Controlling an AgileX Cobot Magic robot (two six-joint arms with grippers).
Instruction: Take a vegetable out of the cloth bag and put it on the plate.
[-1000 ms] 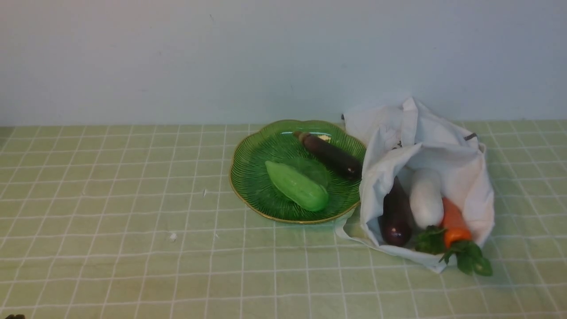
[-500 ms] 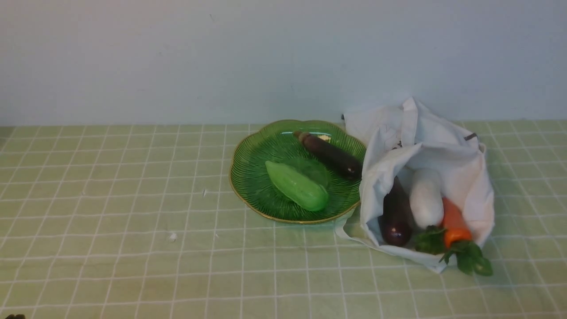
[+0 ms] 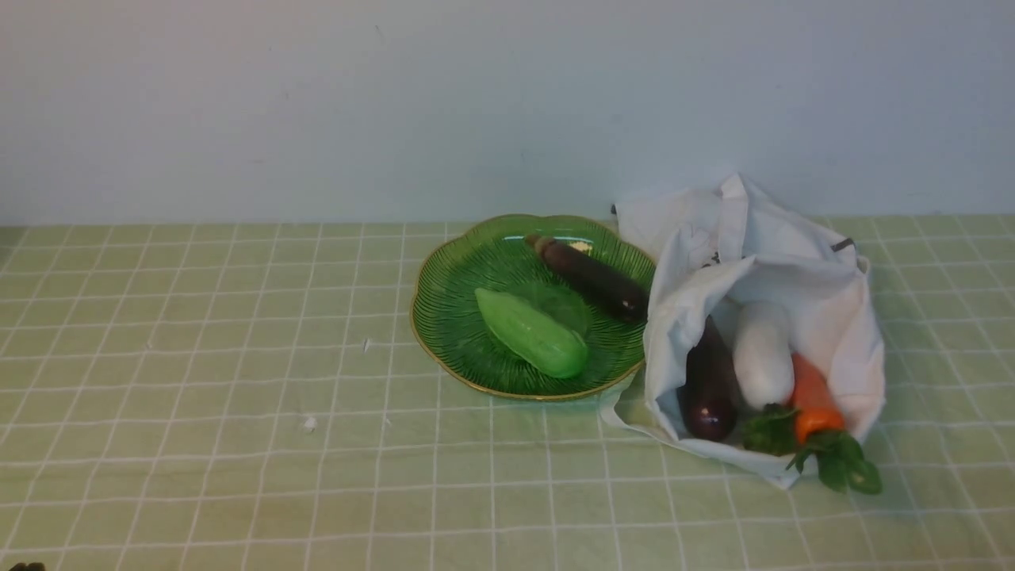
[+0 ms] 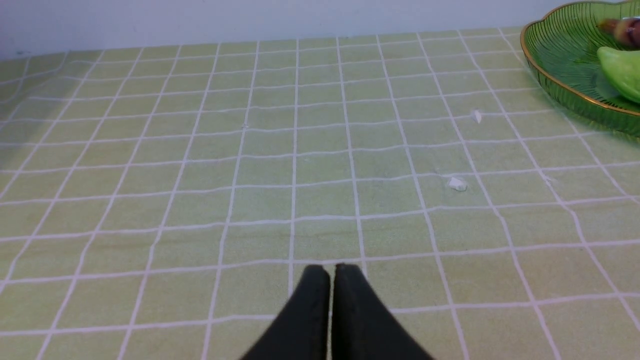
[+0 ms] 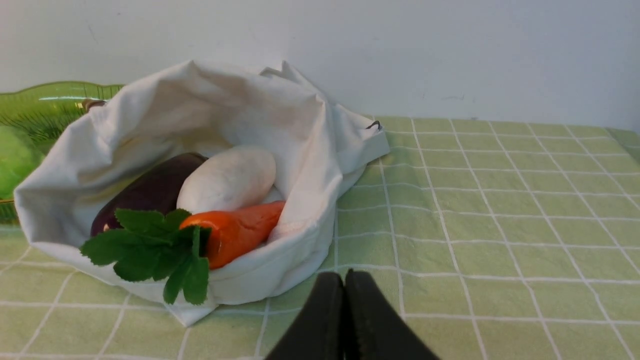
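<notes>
Right pincer (image 5: 344,280) stays closed; nothing has moved.

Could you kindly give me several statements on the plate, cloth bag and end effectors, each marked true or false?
1. The long slim eggplant lies on the plate. True.
2. The cucumber is inside the cloth bag. False: it lies on the plate.
3. The carrot lies in the bag. True.
4. The right end effector is open. False: shut, empty.
5. The left end effector grips the plate. False: shut, holding nothing.
</notes>
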